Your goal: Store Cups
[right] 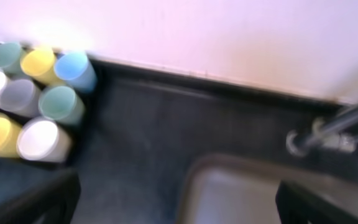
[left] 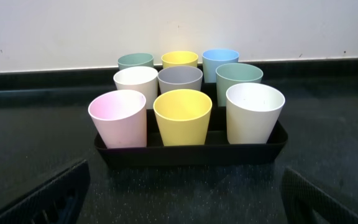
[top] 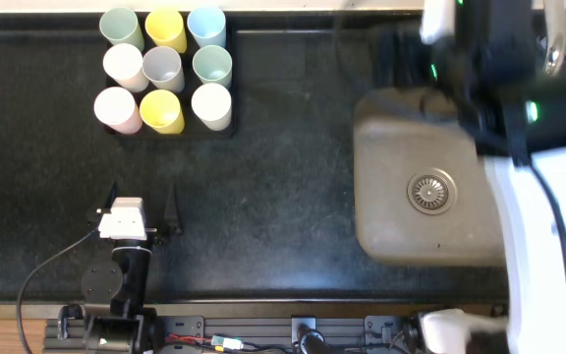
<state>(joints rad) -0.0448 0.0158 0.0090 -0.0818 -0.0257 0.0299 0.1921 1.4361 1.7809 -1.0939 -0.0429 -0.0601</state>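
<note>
Top view: nine tapered plastic cups (top: 162,67) in pastel pink, yellow, white, grey, green and blue, all upright with mouths up, packed three by three in a shallow black plastic tray (left: 191,154) on the dark speckled worktop (top: 283,177). Left gripper (top: 143,195) on the tray's near side, apart from it with bare worktop between, jaws wide apart and holding nothing, pointed straight at the front row: pale pink cup (left: 118,118), yellow cup (left: 182,116) and white cup (left: 255,113) side by side behind the tray's front wall. Right gripper (right: 178,185) well off to the tray's right, raised above the beige moulded sink (top: 391,216) and near the chrome tap (right: 325,134), jaws likewise apart and empty, the tray off at an angle from there. Judged from this: every cup in sight already seated in the tray, none loose outside it, so the storing probably near done, or else a matter of the tray itself. For any further move, left arm clearly the nearer. Tray's front wall square across its line of approach, cup axes vertical, so a straight advance to that wall or a drop onto a front-row rim, with no turn of the wrist likely needed.
</note>
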